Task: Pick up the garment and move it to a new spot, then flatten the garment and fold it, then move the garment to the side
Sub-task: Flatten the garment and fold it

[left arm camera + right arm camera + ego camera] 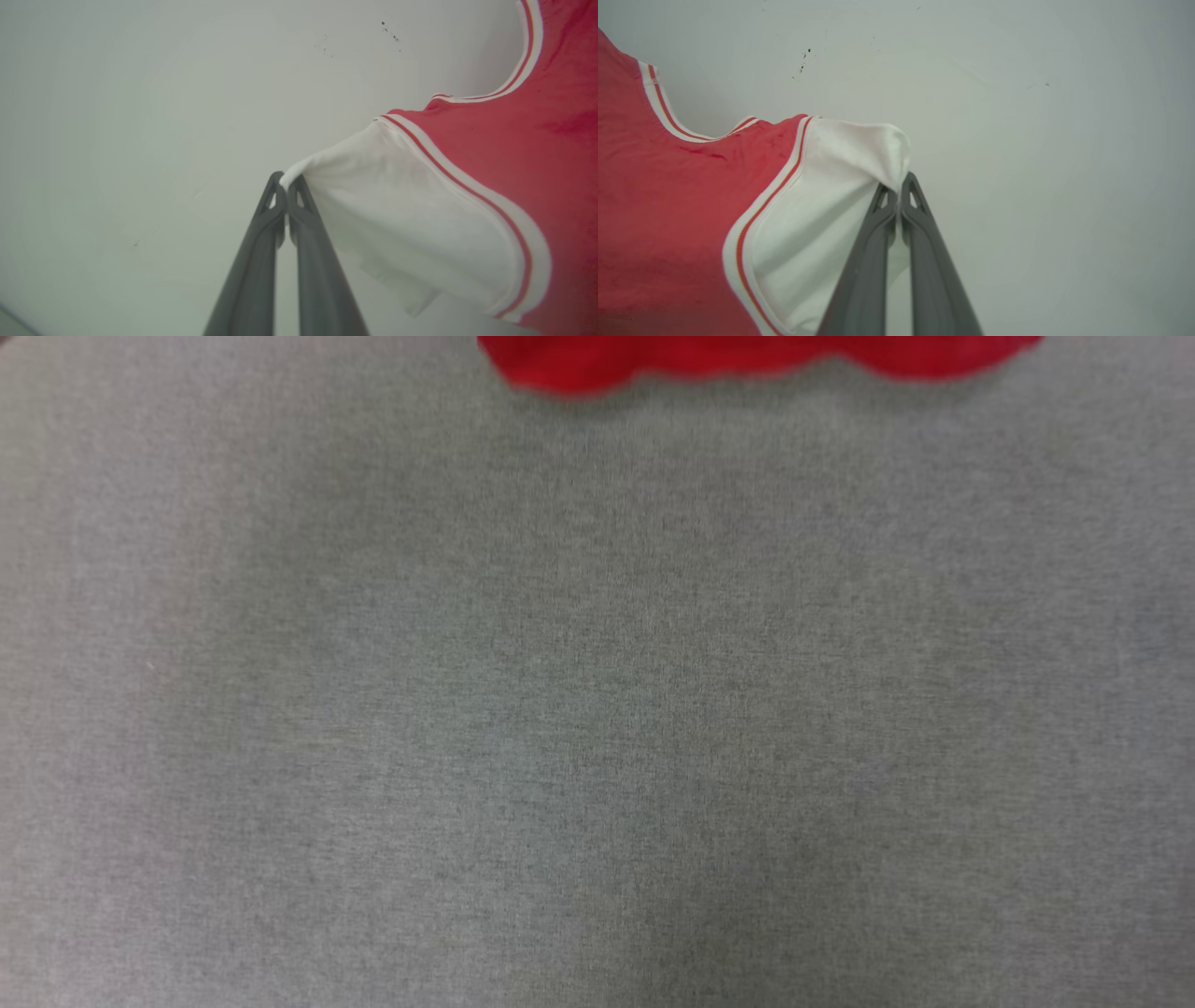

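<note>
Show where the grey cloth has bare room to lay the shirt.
The grey woven cloth surface lies bare everywhere below the red T-shirt with white sleeves, whose edge crowds the head view's top, centre to right.

Grey woven-cloth table, evenly lit, faint darker bands across the middle. In wrist views, plain off-white surface, wall or ceiling unclear, few dark specks.

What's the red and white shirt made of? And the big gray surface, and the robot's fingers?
The shirt looks like soft matte cloth, maybe cotton: it drapes and creases. The gray surface looks like woven fabric, with a fine speckled weave. The fingers look like hard, smooth dark-gray plastic with molded cutouts, probably.
</note>
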You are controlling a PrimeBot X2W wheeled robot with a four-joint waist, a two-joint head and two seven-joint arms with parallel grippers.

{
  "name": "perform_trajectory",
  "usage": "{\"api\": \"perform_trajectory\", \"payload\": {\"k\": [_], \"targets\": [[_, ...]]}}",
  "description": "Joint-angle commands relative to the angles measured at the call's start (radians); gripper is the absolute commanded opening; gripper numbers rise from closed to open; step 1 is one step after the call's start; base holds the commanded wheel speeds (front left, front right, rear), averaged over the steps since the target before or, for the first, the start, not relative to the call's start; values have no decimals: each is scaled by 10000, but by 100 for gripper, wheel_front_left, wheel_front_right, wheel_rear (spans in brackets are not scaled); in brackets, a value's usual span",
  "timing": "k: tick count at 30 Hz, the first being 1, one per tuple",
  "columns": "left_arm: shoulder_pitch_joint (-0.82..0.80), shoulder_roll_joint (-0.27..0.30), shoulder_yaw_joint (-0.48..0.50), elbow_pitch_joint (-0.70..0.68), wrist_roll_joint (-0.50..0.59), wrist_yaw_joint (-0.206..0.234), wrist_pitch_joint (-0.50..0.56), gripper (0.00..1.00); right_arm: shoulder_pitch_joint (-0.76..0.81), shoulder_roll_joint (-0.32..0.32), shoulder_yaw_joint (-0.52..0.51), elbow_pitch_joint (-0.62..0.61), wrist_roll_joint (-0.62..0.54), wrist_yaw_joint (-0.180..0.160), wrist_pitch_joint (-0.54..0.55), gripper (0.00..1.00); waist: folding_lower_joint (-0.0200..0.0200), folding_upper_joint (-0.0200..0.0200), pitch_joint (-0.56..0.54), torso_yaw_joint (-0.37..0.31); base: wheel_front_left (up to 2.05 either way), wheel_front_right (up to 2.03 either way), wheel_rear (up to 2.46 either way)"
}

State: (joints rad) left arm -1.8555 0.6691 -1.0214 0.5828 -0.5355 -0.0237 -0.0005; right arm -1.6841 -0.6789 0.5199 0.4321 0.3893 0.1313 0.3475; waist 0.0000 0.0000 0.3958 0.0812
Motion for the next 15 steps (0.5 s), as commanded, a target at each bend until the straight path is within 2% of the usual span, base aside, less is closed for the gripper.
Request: {"api": "perform_trajectory", "payload": {"k": [1,8,11,12,15], "targets": [[-291,-71,96,198,87,19,-151,0,-417,157,-10,242,-142,-11,-172,0,0,0,444,38,0,0,0],[-1113,-401,316,1185,54,-51,-638,0,-1842,667,243,1831,-671,-11,-916,0,0,0,1081,120,0,0,0],[-1030,-452,409,1467,-79,-65,-881,0,-1966,834,468,2393,-604,-11,-1212,0,0,0,1235,162,0,0,0],[-625,-605,243,1680,-113,-171,-1060,0,-1695,992,737,2864,-408,-11,-1572,0,0,0,1323,186,0,0,0],[-187,-713,145,1846,-266,-236,-1269,0,-1251,1125,1063,3216,-176,-11,-1980,0,0,0,1307,195,0,0,0]]}}
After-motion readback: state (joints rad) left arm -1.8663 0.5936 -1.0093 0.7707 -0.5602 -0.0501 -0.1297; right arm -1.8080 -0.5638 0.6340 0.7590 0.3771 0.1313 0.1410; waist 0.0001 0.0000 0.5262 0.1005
